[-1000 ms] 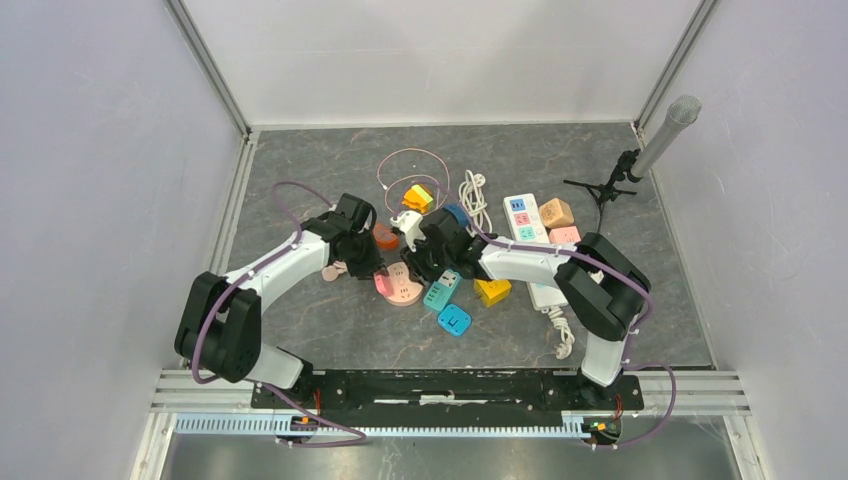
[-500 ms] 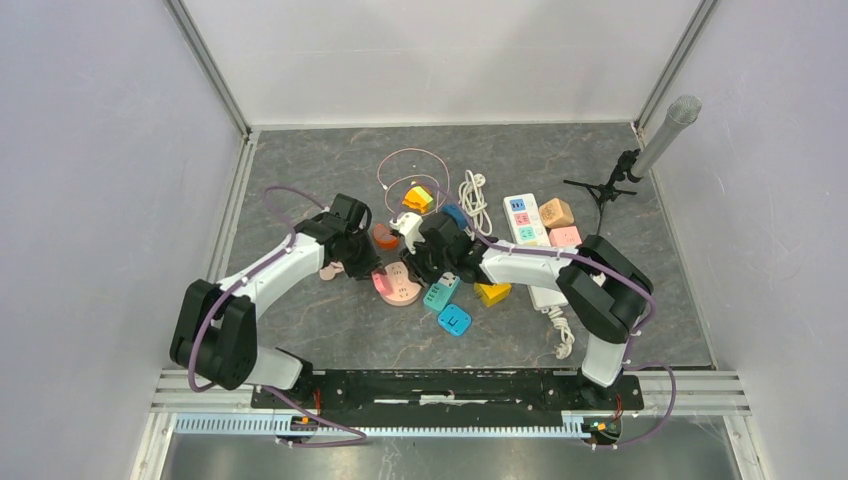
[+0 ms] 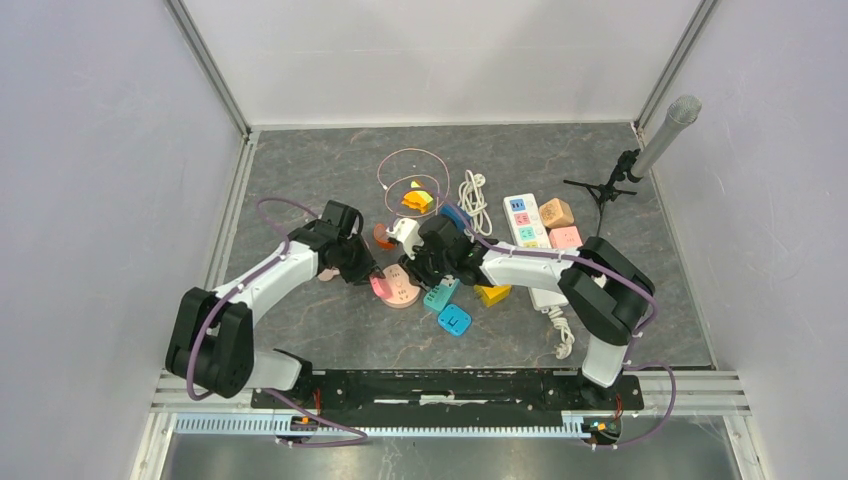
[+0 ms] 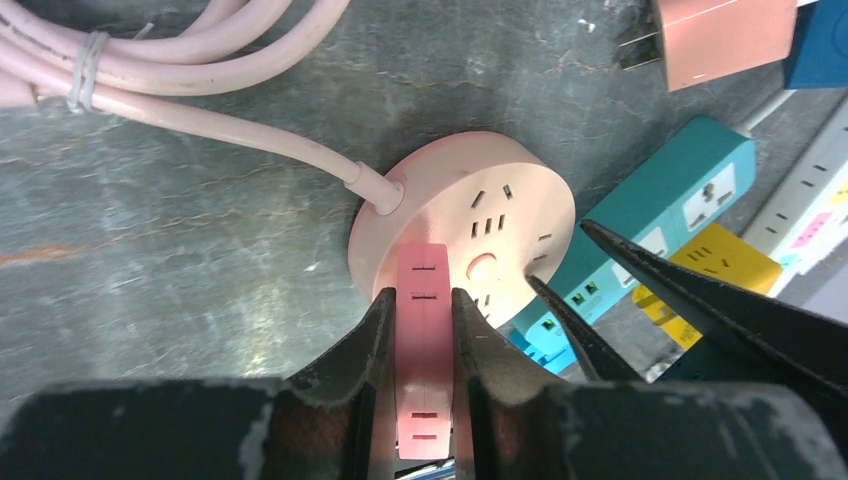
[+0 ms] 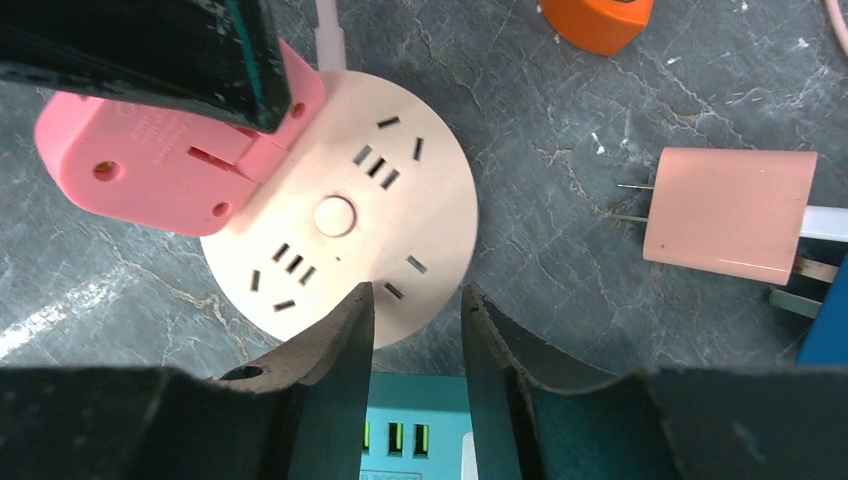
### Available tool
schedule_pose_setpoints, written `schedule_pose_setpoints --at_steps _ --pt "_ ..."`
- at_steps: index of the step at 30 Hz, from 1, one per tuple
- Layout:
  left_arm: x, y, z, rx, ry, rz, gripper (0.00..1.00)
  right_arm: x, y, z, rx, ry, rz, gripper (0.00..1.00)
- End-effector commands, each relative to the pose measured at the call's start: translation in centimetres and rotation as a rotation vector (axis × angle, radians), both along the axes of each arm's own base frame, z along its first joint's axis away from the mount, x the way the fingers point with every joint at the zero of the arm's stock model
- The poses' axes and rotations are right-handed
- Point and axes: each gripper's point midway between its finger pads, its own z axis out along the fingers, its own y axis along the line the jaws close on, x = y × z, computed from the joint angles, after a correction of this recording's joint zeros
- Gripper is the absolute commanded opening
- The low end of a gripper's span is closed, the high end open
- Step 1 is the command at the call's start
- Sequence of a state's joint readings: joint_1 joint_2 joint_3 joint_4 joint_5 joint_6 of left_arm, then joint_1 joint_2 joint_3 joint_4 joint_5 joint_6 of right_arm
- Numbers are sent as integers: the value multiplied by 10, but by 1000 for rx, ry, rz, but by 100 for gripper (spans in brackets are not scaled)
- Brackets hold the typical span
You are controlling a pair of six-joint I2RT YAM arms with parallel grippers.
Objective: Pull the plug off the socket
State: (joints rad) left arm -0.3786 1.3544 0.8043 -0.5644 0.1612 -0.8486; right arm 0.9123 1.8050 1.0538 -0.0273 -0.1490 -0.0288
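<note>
A round pale-pink socket (image 3: 405, 293) (image 4: 500, 195) (image 5: 340, 215) lies flat on the grey floor. My left gripper (image 4: 424, 295) (image 3: 370, 274) is shut on the flat, brighter pink plug (image 4: 424, 340) (image 5: 150, 165) (image 3: 381, 287), which overlaps the socket's rim on the left arm's side. Whether its pins still sit in the slots is hidden. My right gripper (image 5: 415, 295) (image 3: 414, 272) hovers at the socket's opposite rim. Its jaws stand a little apart with nothing between them.
A teal power strip (image 3: 441, 293) (image 5: 430, 430) lies against the socket. Close by are a yellow cube (image 3: 492, 292), a blue cube (image 3: 454, 320), a pink charger (image 5: 730, 215), an orange adapter (image 5: 597, 20), a white power strip (image 3: 530, 235) and the socket's coiled pink cable (image 4: 180, 60).
The left arm has held the plug almost still at the socket's left rim. The right gripper has stayed over the socket.
</note>
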Motion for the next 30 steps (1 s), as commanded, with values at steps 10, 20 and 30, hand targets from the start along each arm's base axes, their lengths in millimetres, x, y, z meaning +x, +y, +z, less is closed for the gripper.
schedule_pose_setpoints --at_steps 10,20,30 --pt "16 -27 24 -151 -30 3 2 -25 -43 -48 -222 82 34 42" --pt "11 -34 36 -294 -17 6 2 -32 -57 -58 -265 64 130 42" --pt "14 -42 49 -437 -11 14 2 -37 -64 -65 -290 68 152 42"
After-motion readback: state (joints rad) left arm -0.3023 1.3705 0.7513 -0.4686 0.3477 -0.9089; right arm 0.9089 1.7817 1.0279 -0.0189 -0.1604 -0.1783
